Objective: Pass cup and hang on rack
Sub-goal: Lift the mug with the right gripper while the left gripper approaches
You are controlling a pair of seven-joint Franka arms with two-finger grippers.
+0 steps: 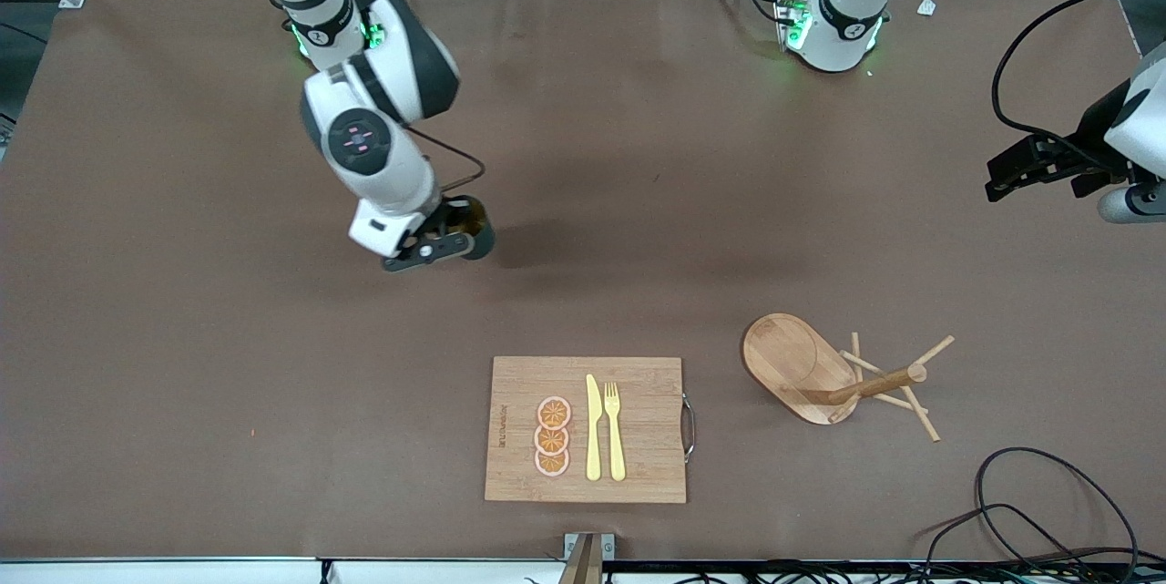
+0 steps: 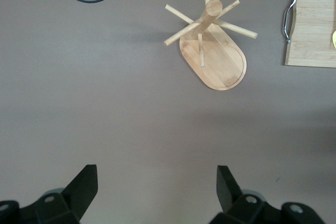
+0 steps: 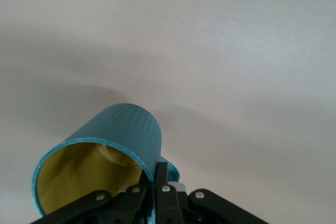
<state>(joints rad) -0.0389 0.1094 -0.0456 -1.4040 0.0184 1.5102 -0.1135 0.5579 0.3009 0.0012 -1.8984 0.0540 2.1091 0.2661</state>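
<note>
The teal ribbed cup (image 1: 471,221) with a yellow inside is held above the table toward the right arm's end. My right gripper (image 1: 444,244) is shut on its rim, one finger inside and one outside next to the handle; the right wrist view shows the cup (image 3: 123,132) and that gripper (image 3: 155,181). The wooden rack (image 1: 824,374) stands near the front edge toward the left arm's end. My left gripper (image 1: 1007,176) is open and empty, high over the table's end; in the left wrist view it (image 2: 156,176) looks down on the rack (image 2: 212,51).
A bamboo cutting board (image 1: 647,429) with a yellow knife, a fork and orange slices lies near the front edge, beside the rack; its corner shows in the left wrist view (image 2: 315,19). Black cables (image 1: 1029,511) lie at the front corner by the left arm's end.
</note>
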